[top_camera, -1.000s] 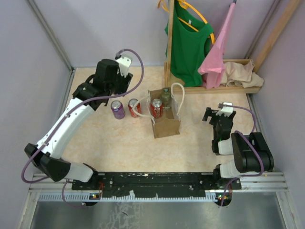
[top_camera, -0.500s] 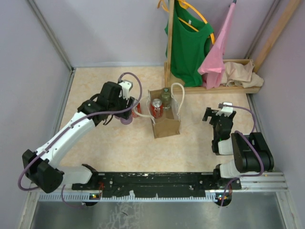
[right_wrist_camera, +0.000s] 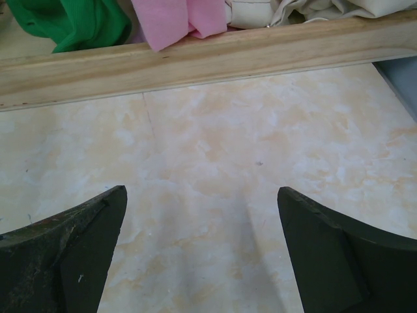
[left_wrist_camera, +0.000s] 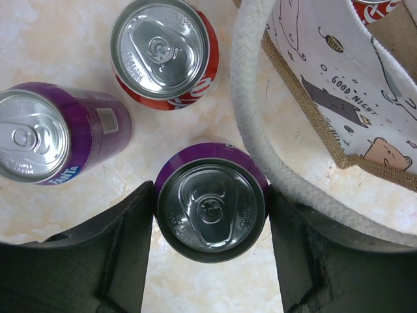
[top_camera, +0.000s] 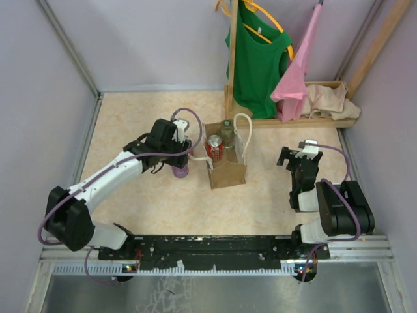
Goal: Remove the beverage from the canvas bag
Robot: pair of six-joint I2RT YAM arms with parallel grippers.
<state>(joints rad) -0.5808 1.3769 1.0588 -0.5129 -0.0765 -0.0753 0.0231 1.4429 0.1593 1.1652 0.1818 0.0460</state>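
Observation:
The tan canvas bag stands mid-table with white rope handles. Its printed white lining shows in the left wrist view. A red can and a green bottle stand inside it. My left gripper is just left of the bag. Its jaws press both sides of an upright purple can, which is still just above the table. A red can and a purple Fanta can stand just beyond it. My right gripper is open and empty over bare table.
A wooden clothes rack at the back right holds a green shirt and a pink garment. A beige cloth heap lies on its base. The rack's wooden beam runs ahead of my right gripper. Walls close in the table sides.
My left arm has swung from the back left down to the bag's left side, over the two cans. The purple can in its jaws now shows just above the table. The right arm has not moved.

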